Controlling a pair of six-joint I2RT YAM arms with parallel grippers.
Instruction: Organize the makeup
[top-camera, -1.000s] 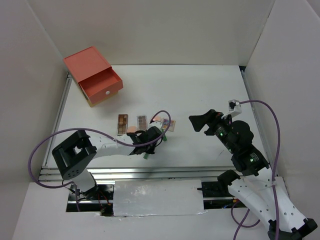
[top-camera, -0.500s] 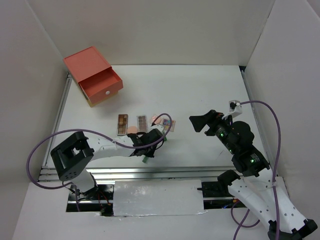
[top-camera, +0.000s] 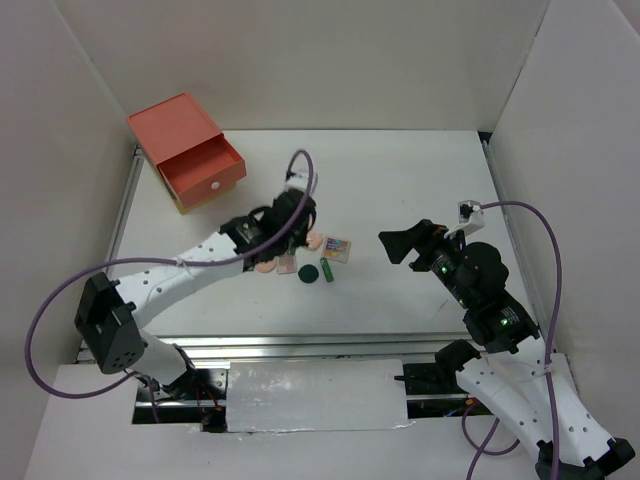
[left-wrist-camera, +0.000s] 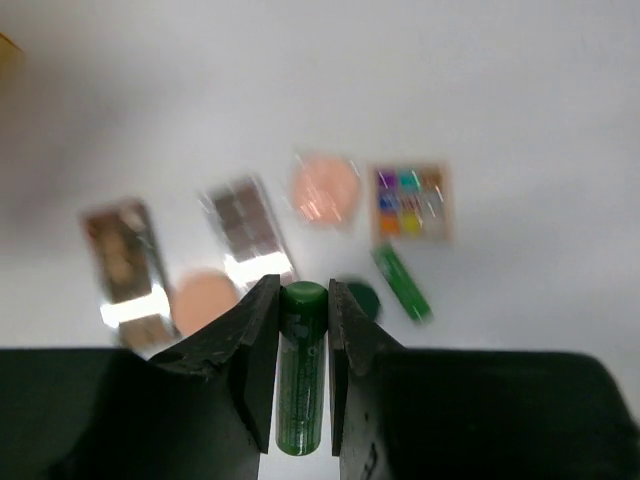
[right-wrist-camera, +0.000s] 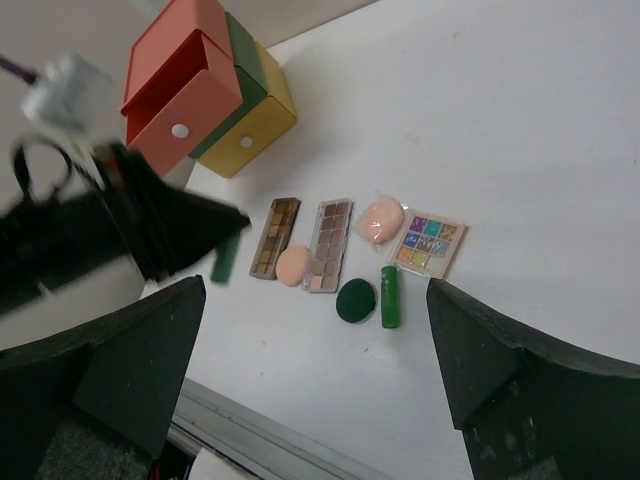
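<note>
The left end effector (left-wrist-camera: 303, 298) is up in the air above the surface (top-camera: 430, 170). Its two black fingers pinch a green tube (left-wrist-camera: 302, 385) between them. The tube is round, smooth and a bit shiny. It sits crosswise to the fingers.

The rest of the makeup lies flat on the white surface below, close together in a bunch. The first brown palette (right-wrist-camera: 275, 237) and the second brown palette (right-wrist-camera: 330, 243) are long and thin. They lie side by side, and each has little brown squares of colour. A round peach disc (right-wrist-camera: 293, 265) sits between them at their near ends. A rounded pink disc (right-wrist-camera: 381, 220) sits just beside the second brown palette. Next to it is the square palette (right-wrist-camera: 431, 243), with small bright squares in rows. A dark-green disc (right-wrist-camera: 354, 300) lies just beside the second green tube (right-wrist-camera: 390, 296), which rests on its side.

The drawer chest (right-wrist-camera: 215, 95) stands well apart, at the far left corner. It is boxy, with red, green and yellow drawers. The red top drawer is pulled out.

The right end effector (top-camera: 392, 247) hangs over the right part of the surface. It holds nothing, and its fingers are spread wide.
</note>
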